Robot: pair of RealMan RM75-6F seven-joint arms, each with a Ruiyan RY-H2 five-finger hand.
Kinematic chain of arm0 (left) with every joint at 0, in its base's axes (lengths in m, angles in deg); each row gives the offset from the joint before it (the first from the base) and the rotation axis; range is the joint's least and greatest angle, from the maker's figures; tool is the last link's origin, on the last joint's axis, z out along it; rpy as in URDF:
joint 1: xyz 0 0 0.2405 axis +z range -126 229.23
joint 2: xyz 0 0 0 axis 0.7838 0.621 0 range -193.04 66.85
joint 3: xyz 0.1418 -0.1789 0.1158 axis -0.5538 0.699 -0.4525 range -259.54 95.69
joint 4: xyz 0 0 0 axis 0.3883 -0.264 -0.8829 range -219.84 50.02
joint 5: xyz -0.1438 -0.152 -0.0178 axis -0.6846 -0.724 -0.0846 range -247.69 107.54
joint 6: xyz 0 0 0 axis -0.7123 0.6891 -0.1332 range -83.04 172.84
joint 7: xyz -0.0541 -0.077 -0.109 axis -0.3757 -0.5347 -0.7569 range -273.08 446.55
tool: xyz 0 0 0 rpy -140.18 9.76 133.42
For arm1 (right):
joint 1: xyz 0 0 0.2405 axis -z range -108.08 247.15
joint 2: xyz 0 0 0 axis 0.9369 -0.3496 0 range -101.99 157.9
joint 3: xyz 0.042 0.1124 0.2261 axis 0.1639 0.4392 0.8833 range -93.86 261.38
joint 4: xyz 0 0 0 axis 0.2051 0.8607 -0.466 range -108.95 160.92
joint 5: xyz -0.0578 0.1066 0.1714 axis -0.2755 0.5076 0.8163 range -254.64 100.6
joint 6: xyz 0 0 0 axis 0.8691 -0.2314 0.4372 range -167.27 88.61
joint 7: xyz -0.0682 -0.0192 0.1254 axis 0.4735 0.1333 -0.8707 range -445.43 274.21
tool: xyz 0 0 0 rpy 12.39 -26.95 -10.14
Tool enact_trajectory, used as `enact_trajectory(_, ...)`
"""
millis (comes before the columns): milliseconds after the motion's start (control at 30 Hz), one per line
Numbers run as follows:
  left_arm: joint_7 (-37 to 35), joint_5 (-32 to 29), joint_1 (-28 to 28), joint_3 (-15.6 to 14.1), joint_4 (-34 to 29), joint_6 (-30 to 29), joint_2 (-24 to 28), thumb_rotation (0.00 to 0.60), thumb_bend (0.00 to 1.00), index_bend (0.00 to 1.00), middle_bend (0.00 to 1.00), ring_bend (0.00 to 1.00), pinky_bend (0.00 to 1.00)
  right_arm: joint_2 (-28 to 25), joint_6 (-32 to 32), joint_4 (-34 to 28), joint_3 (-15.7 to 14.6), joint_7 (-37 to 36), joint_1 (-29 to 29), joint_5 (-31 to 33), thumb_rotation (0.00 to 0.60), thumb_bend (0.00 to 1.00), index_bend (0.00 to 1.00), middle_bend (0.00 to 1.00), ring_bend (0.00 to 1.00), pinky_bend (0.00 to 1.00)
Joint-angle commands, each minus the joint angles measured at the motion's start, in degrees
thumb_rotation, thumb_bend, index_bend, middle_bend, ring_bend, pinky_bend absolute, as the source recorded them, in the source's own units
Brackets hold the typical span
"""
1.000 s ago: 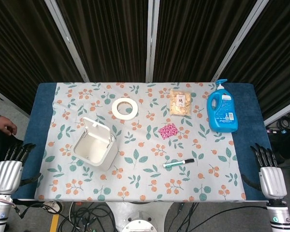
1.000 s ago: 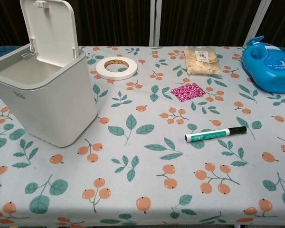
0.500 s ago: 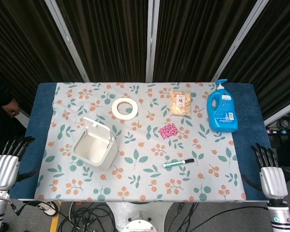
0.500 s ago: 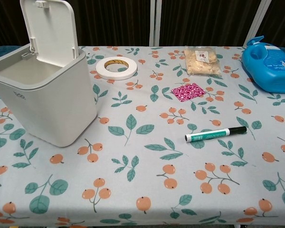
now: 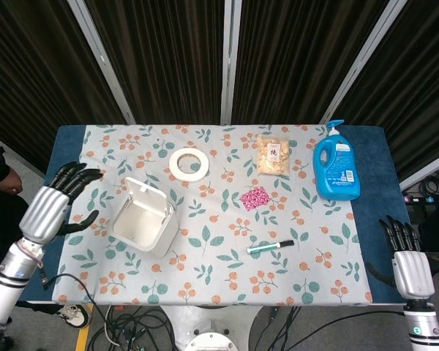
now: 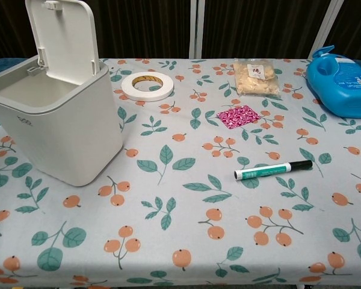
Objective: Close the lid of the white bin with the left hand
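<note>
The white bin [image 5: 145, 226] [image 6: 54, 129] stands on the left part of the table. Its lid [image 5: 150, 194] [image 6: 63, 39] is swung up and stands upright at the bin's far edge. My left hand [image 5: 53, 205] hovers over the table's left edge, left of the bin, with its fingers spread and nothing in them; it touches neither bin nor lid. My right hand [image 5: 407, 260] rests off the table's near right corner, fingers straight and empty. The chest view shows neither hand.
A roll of white tape [image 5: 189, 163] lies behind the bin. A pink packet [image 5: 254, 197], a bag of snacks [image 5: 274, 155], a blue detergent bottle [image 5: 336, 172] and a marker [image 5: 270, 247] sit toward the right. A person's hand [image 5: 11, 180] shows at the far left.
My left hand has risen from the near left corner and moved up and right toward the bin. The right hand, bin and lid have not moved.
</note>
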Motion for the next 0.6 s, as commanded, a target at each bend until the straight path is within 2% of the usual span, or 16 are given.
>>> enact_trajectory(33,-2.5,0.7,-4.2,1.0,-1.7,4.6,1.1,0.600,0.41,0.18,0.17,0.07,0.09,0.0,0.2,0.2,0.0,-0.4,0.0,0.2,0.600,0.07,0.00,0.00,0.00,0.00)
enact_trajectory(200,-5.4,1.5,-9.0,0.7,-3.1,10.6,2.3,0.600,0.45,0.18,0.17,0.07,0.09,0.3,0.6,1.2,0.0,-1.2,0.1,0.7,0.600,0.07,0.00,0.00,0.00,0.00)
enact_trajectory(500,-3.0,0.1,-14.1,-0.3,-4.8,17.8,2.8,0.600,0.47,0.18,0.18,0.07,0.09,0.9,0.8,2.8,0.1,-2.7,0.2,1.0,0.600,0.07,0.00,0.00,0.00,0.00)
enact_trajectory(600,-0.6,-0.9,-14.7,-1.0,-6.0,19.7,3.7,0.600,0.49,0.18,0.22,0.07,0.09,1.0,0.5,3.2,0.1,-3.1,0.2,0.9,0.600,0.07,0.00,0.00,0.00,0.00)
